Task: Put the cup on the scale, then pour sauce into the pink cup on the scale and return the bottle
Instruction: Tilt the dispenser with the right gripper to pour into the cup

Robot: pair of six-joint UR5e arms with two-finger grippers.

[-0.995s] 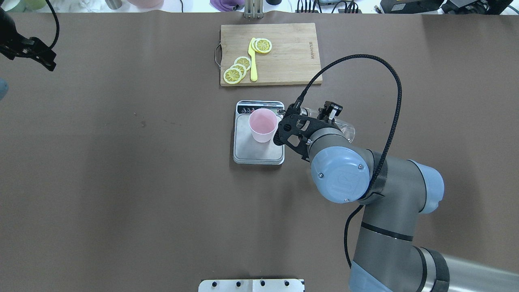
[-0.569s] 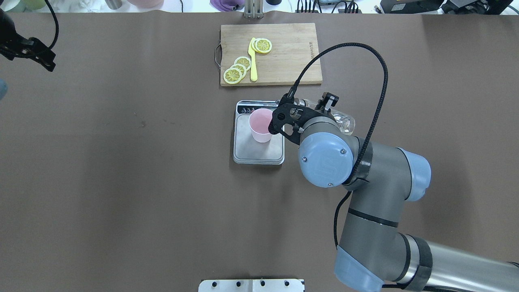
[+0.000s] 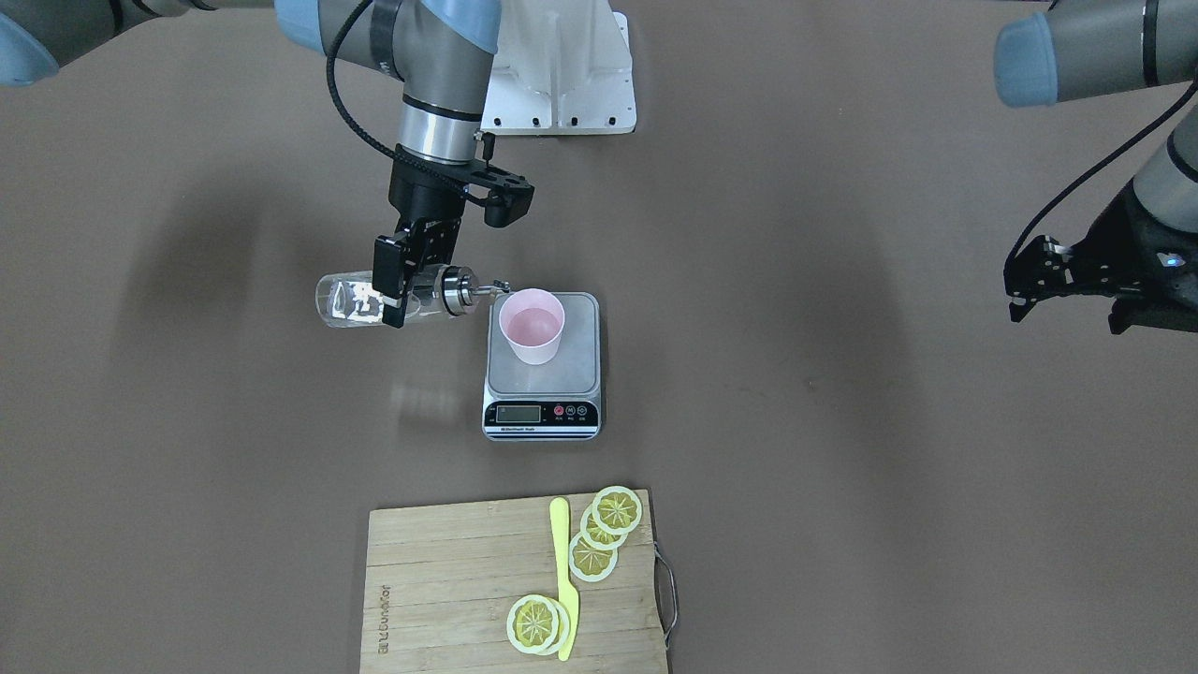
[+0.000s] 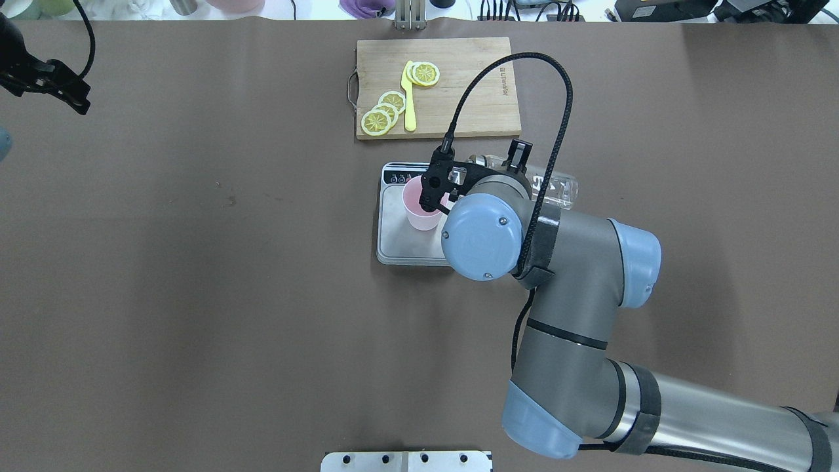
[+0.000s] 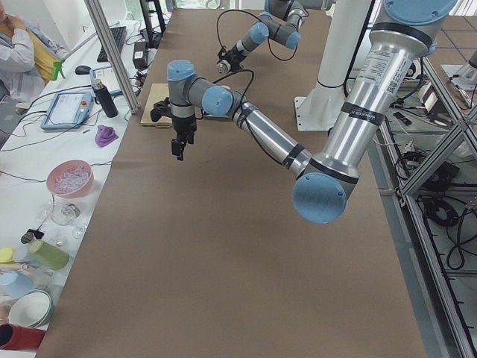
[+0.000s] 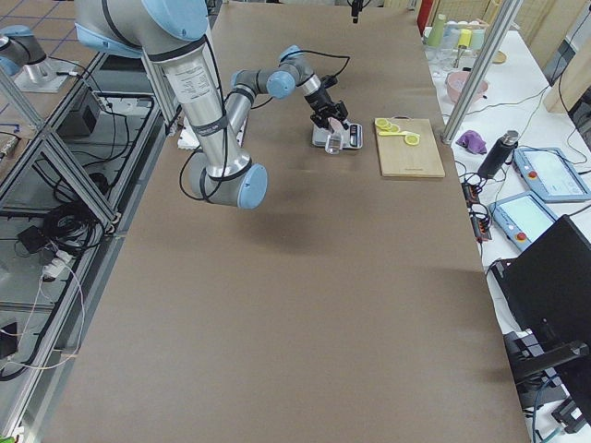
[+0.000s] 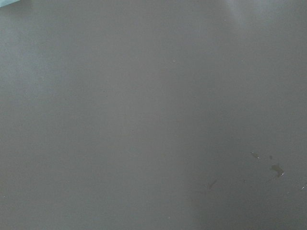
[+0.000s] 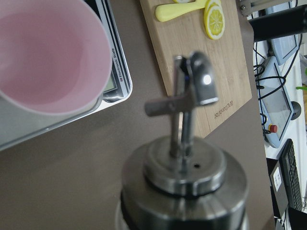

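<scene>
The pink cup (image 3: 532,328) stands upright on the scale (image 3: 573,370), towards its robot-side half. My right gripper (image 3: 401,298) is shut on the clear glass bottle (image 3: 348,301) and holds it on its side above the table beside the scale. The silver spout (image 3: 489,286) points at the cup's rim. In the right wrist view the metal cap (image 8: 184,172) fills the foreground, with the cup (image 8: 48,57) and scale (image 8: 117,72) beyond it. No stream of sauce shows. My left gripper (image 4: 69,92) hangs far off at the table's edge, its jaws unclear.
A wooden cutting board (image 4: 472,85) with lemon slices (image 4: 383,111) and a yellow knife (image 4: 409,98) lies just beyond the scale (image 4: 396,246). The right arm's wrist (image 4: 485,236) covers part of the scale and cup (image 4: 414,206) from above.
My right arm has swung left towards the cup with the bottle. The spout now reaches the cup's rim. The left arm has not moved.
</scene>
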